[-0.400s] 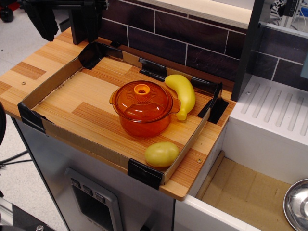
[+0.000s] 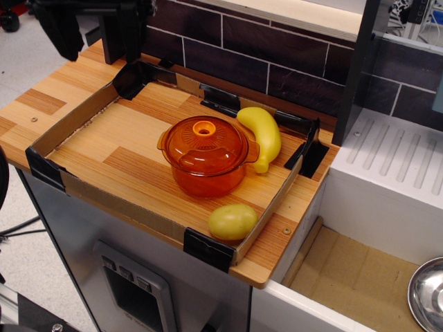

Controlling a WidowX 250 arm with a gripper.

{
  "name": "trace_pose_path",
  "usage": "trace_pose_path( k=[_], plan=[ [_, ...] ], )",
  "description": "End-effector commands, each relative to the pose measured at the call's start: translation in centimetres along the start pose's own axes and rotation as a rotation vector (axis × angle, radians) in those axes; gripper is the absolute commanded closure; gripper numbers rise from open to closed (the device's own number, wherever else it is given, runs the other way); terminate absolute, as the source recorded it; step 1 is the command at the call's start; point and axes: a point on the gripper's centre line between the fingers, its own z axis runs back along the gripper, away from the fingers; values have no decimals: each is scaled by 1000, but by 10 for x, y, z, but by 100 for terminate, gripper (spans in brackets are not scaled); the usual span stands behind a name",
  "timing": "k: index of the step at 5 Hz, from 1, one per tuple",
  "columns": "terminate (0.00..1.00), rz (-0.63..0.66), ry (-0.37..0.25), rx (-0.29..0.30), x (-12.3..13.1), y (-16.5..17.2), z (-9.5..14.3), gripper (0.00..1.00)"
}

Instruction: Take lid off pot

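Note:
The translucent orange pot stands in the middle of the wooden counter inside a low cardboard border. The orange domed lid sits on the pot, with its small ring knob at the centre. My gripper hangs at the far back left, well away from the pot and above the counter's back corner. Its two black fingers stand wide apart and hold nothing.
A yellow banana lies right behind the pot, close to its right handle. A yellow potato-like object sits by the front cardboard edge. A steel bowl lies in the sink at lower right. A dark tiled wall stands behind.

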Motion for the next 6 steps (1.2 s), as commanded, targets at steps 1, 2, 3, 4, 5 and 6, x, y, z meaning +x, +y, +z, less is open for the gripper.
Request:
trace_pose_path(
  k=[1, 2, 3, 4, 5, 6],
  plan=[
    [0, 31, -45, -16, 9, -40, -2, 0],
    [0, 43, -59, -20, 18, -55, -10, 0],
    [0, 33, -66, -4, 21, -63, -28, 0],
    [0, 10, -30, 18, 21, -72, -46, 0],
    [0, -2, -37, 31, 20, -76, -54, 0],
    [0, -6, -16, 44, 16, -77, -60, 0]
  ],
)
